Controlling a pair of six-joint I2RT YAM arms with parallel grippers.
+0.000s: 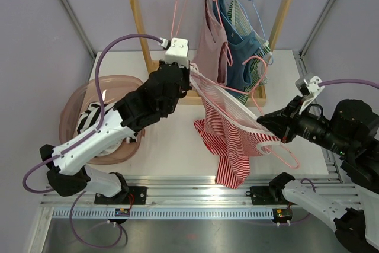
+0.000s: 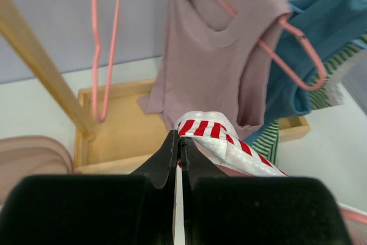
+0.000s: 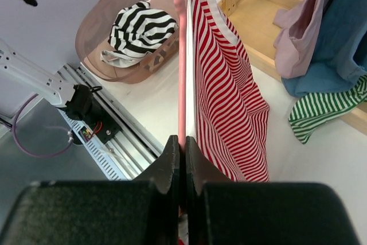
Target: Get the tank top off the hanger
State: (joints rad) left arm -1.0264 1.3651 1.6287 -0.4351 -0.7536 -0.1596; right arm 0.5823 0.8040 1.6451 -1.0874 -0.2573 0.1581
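The red-striped tank top [image 1: 231,146] is held above the desk [image 1: 172,146], in front of the wooden rack [image 1: 137,19], and is stretched between both arms. The left end effector [image 1: 190,75] is pressed together on a strap of the garment; in the left wrist view, striped fabric is seen emerging from between the closed fingers [image 2: 163,159]. The right end effector [image 1: 265,124] is pinching the wire of the pink hanger [image 3: 182,73]. This opposing hold is judged to anchor the hanger while the strap is drawn off its shoulder. Whether the hem is touching the desk cannot be determined.
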